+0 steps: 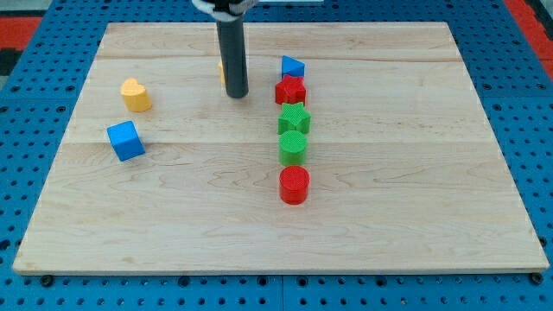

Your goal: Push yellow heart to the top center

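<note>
The yellow heart (pixel 135 94) lies on the wooden board (pixel 276 233) at the view's upper left. My tip (pixel 237 93) stands near the top centre, well to the right of the heart and apart from it. A sliver of another yellow block (pixel 221 71) shows just behind the rod on its left; its shape is hidden. The tip touches no block that I can see.
A blue cube (pixel 126 140) lies just below the heart. Right of my tip a column runs downward: blue block (pixel 293 66), red star (pixel 291 90), green star (pixel 294 118), green cylinder (pixel 293 147), red cylinder (pixel 294 185).
</note>
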`<state>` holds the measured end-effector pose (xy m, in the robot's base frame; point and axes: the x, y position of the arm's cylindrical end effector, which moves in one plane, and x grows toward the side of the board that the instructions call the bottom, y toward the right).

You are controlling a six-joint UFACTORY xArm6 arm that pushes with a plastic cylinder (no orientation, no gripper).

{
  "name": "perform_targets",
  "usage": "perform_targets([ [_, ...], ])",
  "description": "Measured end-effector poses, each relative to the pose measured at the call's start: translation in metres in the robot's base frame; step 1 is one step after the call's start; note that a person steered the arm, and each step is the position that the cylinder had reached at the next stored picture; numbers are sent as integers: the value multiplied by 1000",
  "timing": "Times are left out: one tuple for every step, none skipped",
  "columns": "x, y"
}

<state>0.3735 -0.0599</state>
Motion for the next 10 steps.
perform_targets([
  [35, -39],
  [48, -110],
  [24, -161],
  [5, -169],
  [2, -147],
  [-42, -150],
  [-46, -130],
  [-19, -122],
  [-12, -105],
  [-40, -100],
])
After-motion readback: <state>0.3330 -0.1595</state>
